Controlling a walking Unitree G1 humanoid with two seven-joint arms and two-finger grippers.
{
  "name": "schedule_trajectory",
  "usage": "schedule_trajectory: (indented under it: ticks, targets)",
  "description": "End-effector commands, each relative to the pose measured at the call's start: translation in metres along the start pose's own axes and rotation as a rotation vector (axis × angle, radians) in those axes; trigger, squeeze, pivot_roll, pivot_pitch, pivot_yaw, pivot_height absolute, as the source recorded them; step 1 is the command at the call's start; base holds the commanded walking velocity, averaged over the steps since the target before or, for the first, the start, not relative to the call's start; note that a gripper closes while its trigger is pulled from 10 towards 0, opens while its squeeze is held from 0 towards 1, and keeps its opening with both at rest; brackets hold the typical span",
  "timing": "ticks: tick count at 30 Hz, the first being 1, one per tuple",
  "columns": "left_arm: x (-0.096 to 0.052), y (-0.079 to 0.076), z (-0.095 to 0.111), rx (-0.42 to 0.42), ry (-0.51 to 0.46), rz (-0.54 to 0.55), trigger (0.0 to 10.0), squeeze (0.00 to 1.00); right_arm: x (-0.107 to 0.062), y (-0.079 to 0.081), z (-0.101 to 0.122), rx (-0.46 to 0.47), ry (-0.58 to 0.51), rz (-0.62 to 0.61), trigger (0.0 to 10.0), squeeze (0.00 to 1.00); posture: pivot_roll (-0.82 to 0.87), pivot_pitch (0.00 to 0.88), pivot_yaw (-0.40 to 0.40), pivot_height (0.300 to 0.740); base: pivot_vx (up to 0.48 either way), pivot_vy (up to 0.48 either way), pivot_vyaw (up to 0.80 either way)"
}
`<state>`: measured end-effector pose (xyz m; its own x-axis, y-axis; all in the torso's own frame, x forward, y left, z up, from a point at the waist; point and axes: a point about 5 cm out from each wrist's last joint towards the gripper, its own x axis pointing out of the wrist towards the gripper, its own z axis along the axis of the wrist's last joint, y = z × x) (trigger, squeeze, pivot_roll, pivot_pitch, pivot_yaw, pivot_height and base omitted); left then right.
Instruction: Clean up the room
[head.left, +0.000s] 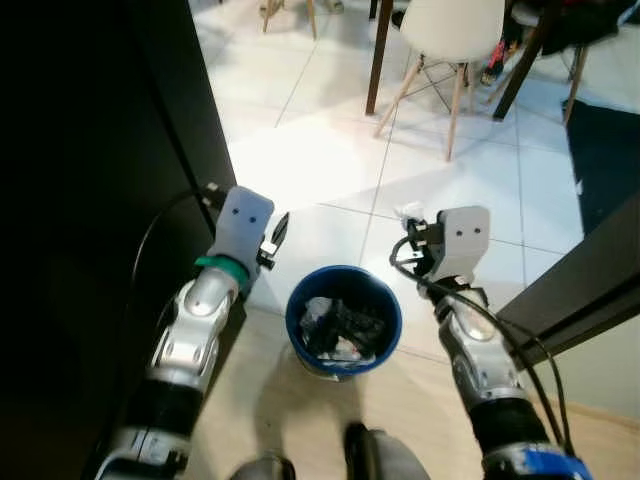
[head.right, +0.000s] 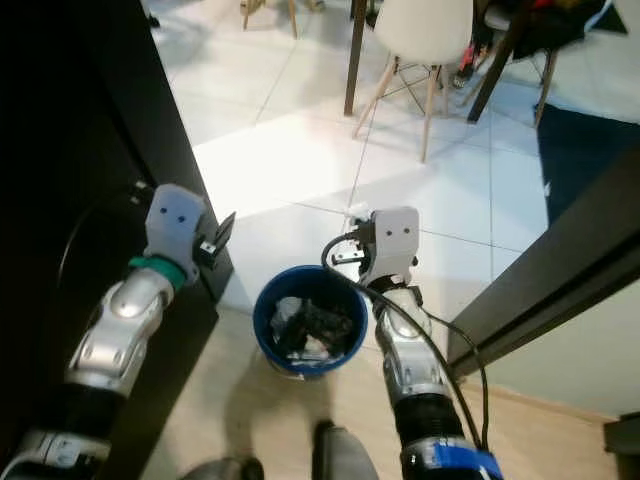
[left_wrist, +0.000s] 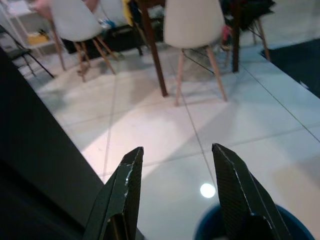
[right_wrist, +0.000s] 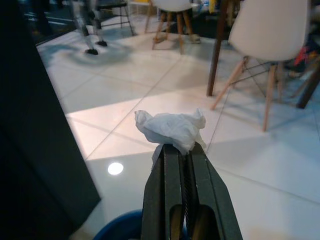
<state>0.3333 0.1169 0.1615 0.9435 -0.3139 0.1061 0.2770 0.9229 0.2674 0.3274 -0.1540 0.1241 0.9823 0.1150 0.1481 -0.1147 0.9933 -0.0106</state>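
Blue trash bin (head.left: 343, 320) on the floor, part full of dark and white litter. Just beyond its far rim, right gripper (right_wrist: 178, 148) clamped on a crumpled white tissue (right_wrist: 171, 128). Beside the bin's left, left gripper (left_wrist: 177, 157), fingers spread apart, empty.

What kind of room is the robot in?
Probably a dining area in a home. There's a white chair beside dark table legs on a shiny tiled floor. The right gripper holds a tissue just beyond a blue bin.
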Motion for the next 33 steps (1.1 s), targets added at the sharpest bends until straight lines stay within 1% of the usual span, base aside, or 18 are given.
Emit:
schedule_trajectory:
  ticks: [1,5,7,8,10,11,18,21,22,25,27,28,29,30,31,32,33]
  targets:
    - [-0.004,0.004,-0.008,0.001,0.032,0.011,10.0,0.0,-0.002,0.009,-0.005,0.014,0.01,0.023,10.0,0.0,0.0,0.102,0.066,0.74,0.435,0.0,0.0]
    - [-0.003,0.004,-0.008,0.001,0.033,0.01,10.0,0.0,-0.002,0.009,-0.005,0.013,0.01,0.025,10.0,0.0,0.0,0.102,0.066,0.74,0.435,0.0,0.0]
    - [-0.006,0.0,-0.015,-0.008,0.07,-0.021,10.0,0.0,-0.002,0.008,-0.004,0.007,0.01,0.028,10.0,0.0,-0.01,0.105,0.058,0.74,0.0,0.0,0.0]
    - [-0.006,0.0,-0.015,-0.008,0.07,-0.021,10.0,0.0,-0.002,0.008,-0.004,0.007,0.01,0.028,10.0,0.0,-0.01,0.105,0.058,0.74,0.0,0.0,0.0]
    - [-0.008,-0.006,-0.019,-0.025,0.089,-0.063,10.0,0.0,-0.001,0.007,-0.004,0.003,0.01,0.03,10.0,0.0,-0.01,0.106,0.057,0.74,0.0,0.0,0.0]
    - [-0.01,-0.008,-0.02,-0.03,0.093,-0.087,10.0,0.0,-0.001,0.007,-0.005,0.002,0.012,0.031,10.0,0.0,-0.01,0.106,0.057,0.74,0.0,0.0,0.0]
    - [-0.014,-0.013,-0.022,-0.045,0.104,-0.135,10.0,0.0,-0.001,0.011,-0.01,-0.005,0.036,0.046,10.0,0.0,0.0,0.115,0.054,0.74,0.0,0.0,0.0]
    - [-0.019,-0.014,-0.026,-0.075,0.132,-0.178,10.0,0.0,-0.001,0.02,-0.021,-0.02,0.1,0.081,10.0,0.0,0.0,0.121,0.054,0.74,0.0,0.0,0.0]
    - [-0.019,-0.014,-0.026,-0.075,0.132,-0.178,10.0,0.0,-0.001,0.02,-0.021,-0.02,0.1,0.081,10.0,0.0,0.0,0.121,0.054,0.74,0.0,0.0,0.0]
    - [-0.028,-0.014,-0.034,-0.085,0.187,-0.245,10.0,0.0,0.002,0.028,-0.03,-0.034,0.167,0.1,10.0,0.0,0.0,0.147,0.056,0.74,0.0,0.0,0.0]
    - [-0.028,-0.014,-0.034,-0.085,0.187,-0.245,10.0,0.0,0.002,0.028,-0.03,-0.034,0.167,0.1,10.0,0.0,0.0,0.147,0.056,0.74,0.0,0.0,0.0]
    - [-0.032,-0.013,-0.035,-0.085,0.202,-0.284,10.0,0.0,0.004,0.03,-0.035,-0.042,0.207,0.098,10.0,0.0,0.0,0.156,0.056,0.74,0.0,0.0,0.0]
    - [-0.032,-0.013,-0.035,-0.085,0.202,-0.284,10.0,0.0,0.004,0.03,-0.035,-0.042,0.207,0.098,10.0,0.0,0.0,0.156,0.056,0.74,0.0,0.0,0.0]
    - [-0.038,-0.012,-0.036,-0.08,0.228,-0.343,10.0,0.0,0.007,0.032,-0.041,-0.052,0.253,0.097,10.0,0.0,0.02,0.173,0.058,0.74,0.0,0.0,0.0]
    - [-0.038,-0.012,-0.036,-0.08,0.228,-0.343,10.0,0.0,0.007,0.032,-0.041,-0.052,0.253,0.097,10.0,0.0,0.02,0.173,0.058,0.74,0.0,0.0,0.0]
    - [-0.043,-0.011,-0.037,-0.078,0.248,-0.386,10.0,0.0,0.009,0.033,-0.045,-0.059,0.284,0.095,10.0,0.0,0.02,0.173,0.058,0.74,0.0,0.0,0.0]
    - [-0.043,-0.011,-0.037,-0.078,0.248,-0.386,10.0,0.0,0.009,0.033,-0.045,-0.059,0.284,0.095,10.0,0.0,0.02,0.173,0.058,0.74,0.0,0.0,0.0]
